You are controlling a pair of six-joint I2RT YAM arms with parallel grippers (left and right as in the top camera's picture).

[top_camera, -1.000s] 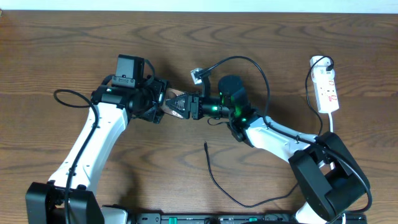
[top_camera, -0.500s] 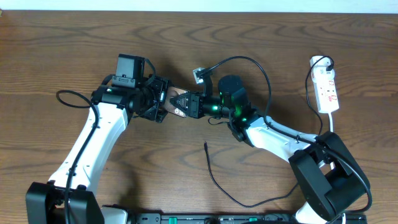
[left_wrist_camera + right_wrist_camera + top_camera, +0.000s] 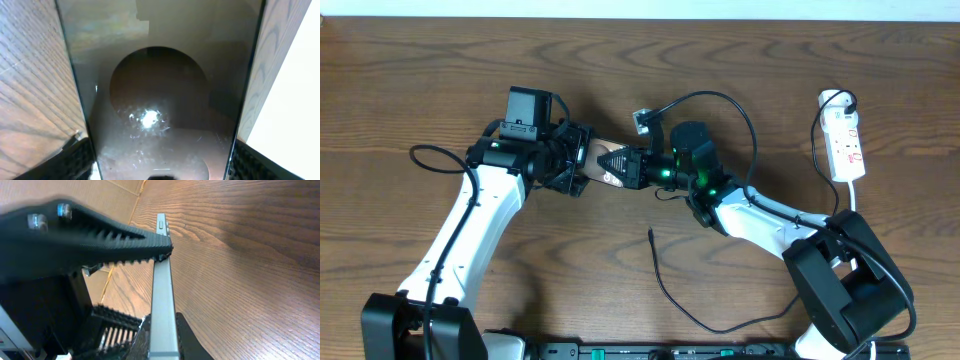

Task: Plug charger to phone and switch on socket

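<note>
Handover: right claw [image 3: 618, 168] has just snapped shut, pinching the phone [image 3: 601, 160] edgewise above the table [image 3: 420, 80]. The left claw [image 3: 577, 166] has spread wider astride it, likely releasing. Plug tip of the charger [image 3: 651, 234] lies unplugged nearby, and the socket [image 3: 846, 145] sits well apart, untouched.

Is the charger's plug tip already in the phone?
No, the overhead view shows the charger tip lying loose on the table, well apart from the phone.

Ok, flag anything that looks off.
The phone is held between both arms: right gripper clamped on one end, left gripper straddling the other. The charger tip lies loose on the table, unplugged. No damage visible.
</note>
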